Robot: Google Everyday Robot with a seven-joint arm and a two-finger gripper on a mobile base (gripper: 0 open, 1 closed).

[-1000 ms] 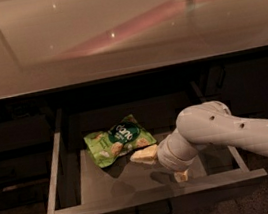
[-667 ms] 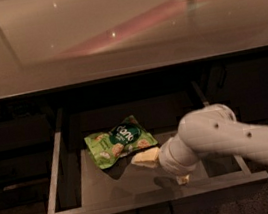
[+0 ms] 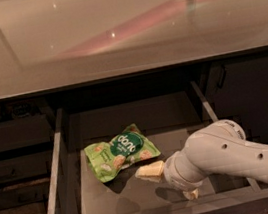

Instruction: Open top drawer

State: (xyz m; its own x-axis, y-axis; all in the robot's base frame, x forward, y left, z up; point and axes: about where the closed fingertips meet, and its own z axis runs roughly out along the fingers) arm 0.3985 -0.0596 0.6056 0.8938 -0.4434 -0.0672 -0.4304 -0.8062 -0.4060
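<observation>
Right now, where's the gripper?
Camera view: the gripper is inside the open top drawer, right of centre near its front, just right of the green bag.

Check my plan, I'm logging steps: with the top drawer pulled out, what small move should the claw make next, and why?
Probably lift the claw clear of the top drawer: it stands pulled out, and the claw hangs open inside, beside the green snack bag.
</observation>
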